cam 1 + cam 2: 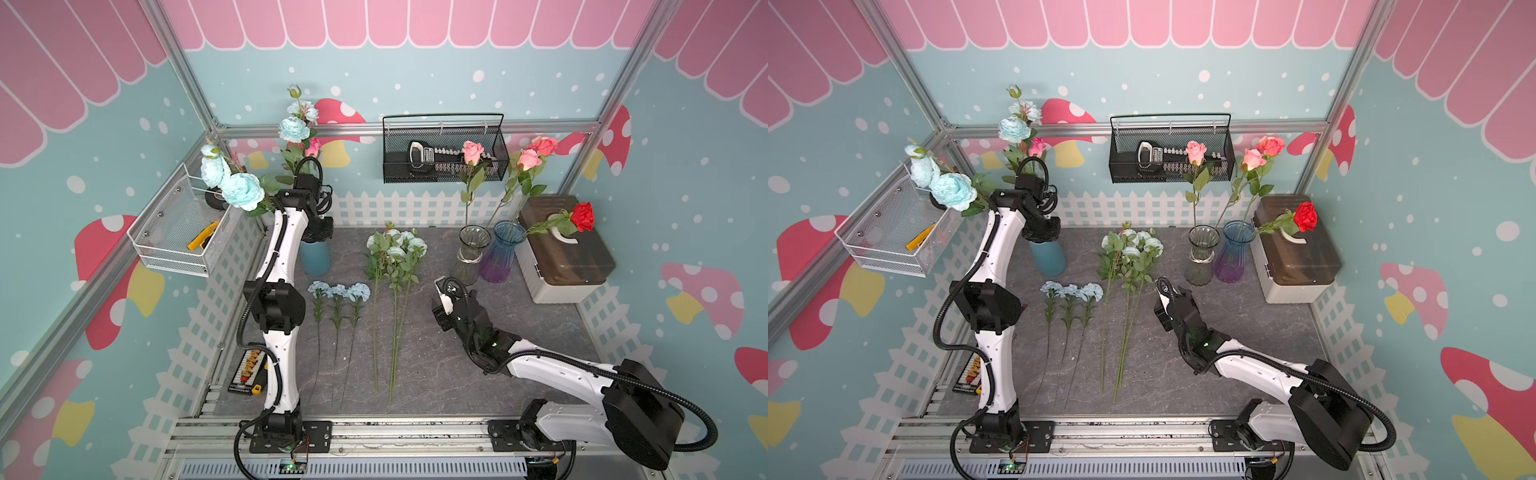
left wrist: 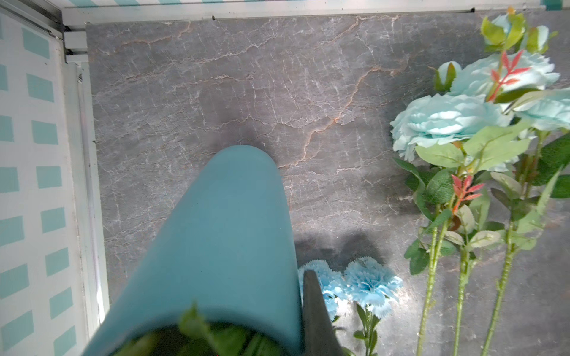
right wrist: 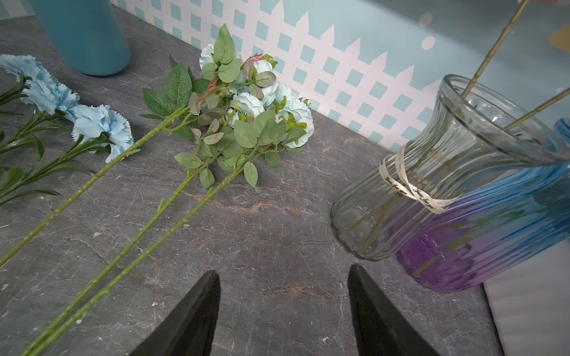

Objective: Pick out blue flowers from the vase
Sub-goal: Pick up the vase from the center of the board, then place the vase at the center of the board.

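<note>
Marble top [image 1: 457, 353], upper left: left gripper [image 1: 318, 237] closed over vase [image 1: 316, 259], blue flowers [image 1: 294, 129] best pulled straight up; right gripper [image 3: 283, 269] spread, empty.

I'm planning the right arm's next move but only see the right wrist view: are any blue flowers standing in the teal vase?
Observer: Yes, blue peonies rise from the teal vase.
Operator: Anything in there that isn't blue?
Observer: A pink bloom sits low among their leaves.
Operator: And the left gripper?
Observer: The left gripper hangs right over the vase mouth, shut; what it pinches is hidden.
</note>
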Robot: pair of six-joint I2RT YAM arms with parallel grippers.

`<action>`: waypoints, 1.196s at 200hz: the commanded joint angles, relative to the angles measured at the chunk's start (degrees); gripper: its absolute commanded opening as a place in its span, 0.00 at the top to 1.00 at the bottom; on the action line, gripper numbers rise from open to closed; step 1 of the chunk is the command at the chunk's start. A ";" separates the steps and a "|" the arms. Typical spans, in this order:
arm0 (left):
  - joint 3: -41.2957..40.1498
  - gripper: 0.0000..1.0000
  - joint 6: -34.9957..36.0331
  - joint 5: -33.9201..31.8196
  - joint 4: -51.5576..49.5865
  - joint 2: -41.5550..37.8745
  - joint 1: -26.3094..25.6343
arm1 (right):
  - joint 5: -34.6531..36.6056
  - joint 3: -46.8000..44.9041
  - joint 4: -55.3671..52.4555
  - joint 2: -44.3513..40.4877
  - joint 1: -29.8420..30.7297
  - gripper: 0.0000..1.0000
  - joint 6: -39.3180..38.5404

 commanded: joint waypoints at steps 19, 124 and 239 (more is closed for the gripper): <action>4.67 1.00 -1.29 3.23 0.06 -11.56 -0.98 | 0.01 -0.28 1.62 -0.57 -0.30 0.35 0.14; 1.90 1.00 -2.11 8.36 -4.63 -22.49 -18.52 | 1.26 -1.10 2.26 -1.51 -0.31 0.37 0.69; -2.22 1.00 -4.14 3.00 -8.14 -22.23 -49.89 | 3.30 -13.79 5.73 -16.63 -12.88 0.02 16.90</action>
